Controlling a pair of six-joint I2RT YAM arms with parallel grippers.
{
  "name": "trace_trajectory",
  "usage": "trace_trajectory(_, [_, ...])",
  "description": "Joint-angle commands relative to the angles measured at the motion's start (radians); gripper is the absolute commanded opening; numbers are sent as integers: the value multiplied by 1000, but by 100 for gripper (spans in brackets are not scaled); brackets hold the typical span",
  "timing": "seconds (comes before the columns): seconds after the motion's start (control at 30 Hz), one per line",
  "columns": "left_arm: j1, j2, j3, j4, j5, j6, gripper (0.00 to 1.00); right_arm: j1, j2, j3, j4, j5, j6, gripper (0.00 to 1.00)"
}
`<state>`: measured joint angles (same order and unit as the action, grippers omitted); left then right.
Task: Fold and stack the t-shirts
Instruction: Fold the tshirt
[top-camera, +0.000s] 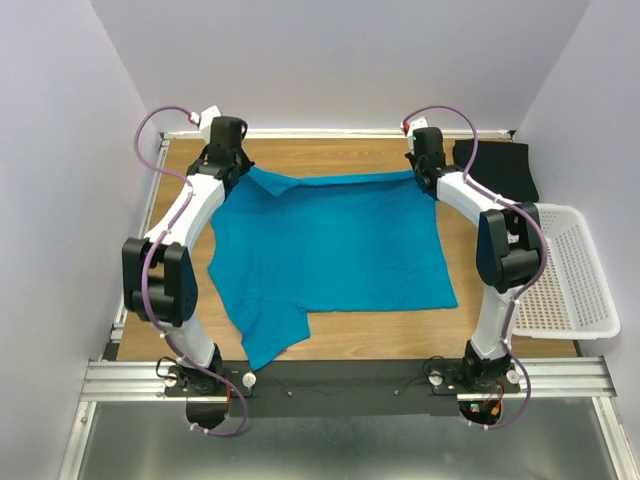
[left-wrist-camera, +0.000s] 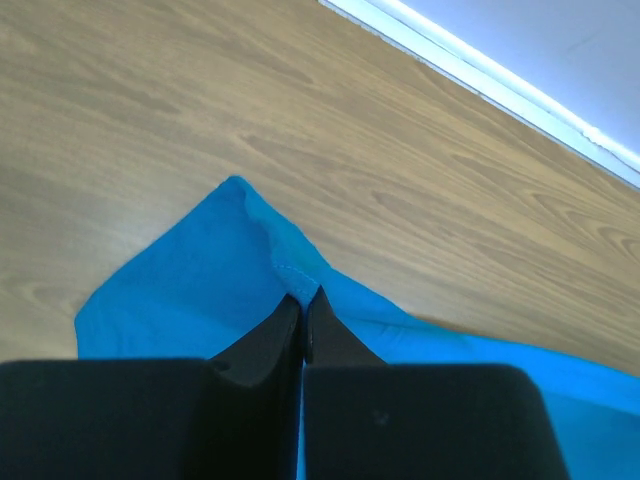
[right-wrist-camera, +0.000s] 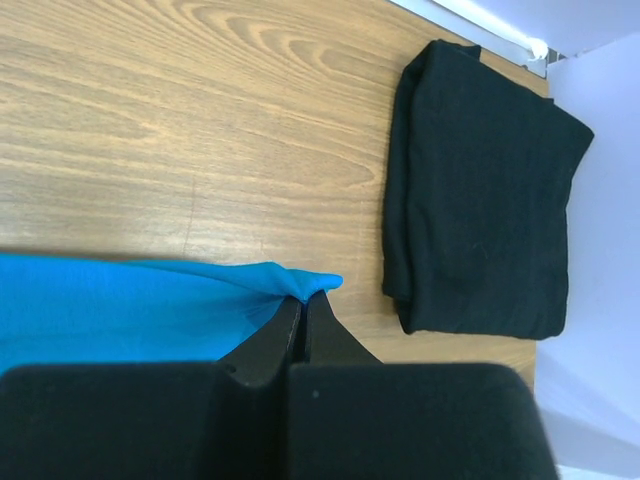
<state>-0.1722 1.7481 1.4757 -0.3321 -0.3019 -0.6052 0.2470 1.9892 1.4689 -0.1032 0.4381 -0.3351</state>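
Top external shows the soft teal t-shirt (top-camera: 330, 245) spread across the wooden worktop (top-camera: 400, 335), its far corners pinched by the left gripper (left-wrist-camera: 303, 298) and right gripper (right-wrist-camera: 303, 303), the folded black t-shirt (top-camera: 495, 168) in the far-right corner, bare wood along the near edge.

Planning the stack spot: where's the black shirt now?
Top view: the black shirt lies folded at the far right corner of the table, behind the basket, just right of the right gripper, which is shut on a corner of the teal shirt.
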Motion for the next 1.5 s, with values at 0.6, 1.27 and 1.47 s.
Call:
trace_trajectory(0.6, [7,-357,-368,24,70,-335,9,-6,-127,-84,-167,8,154,1])
trace_trajectory(1.27, [7,-433,-575,94,125,-410,9,-6,-126,-217,-253,33,393,1])
trace_trajectory(1.47, [5,-469,-644,103,142,-438,10,-6,-98,-228,-271,-2,438,2])
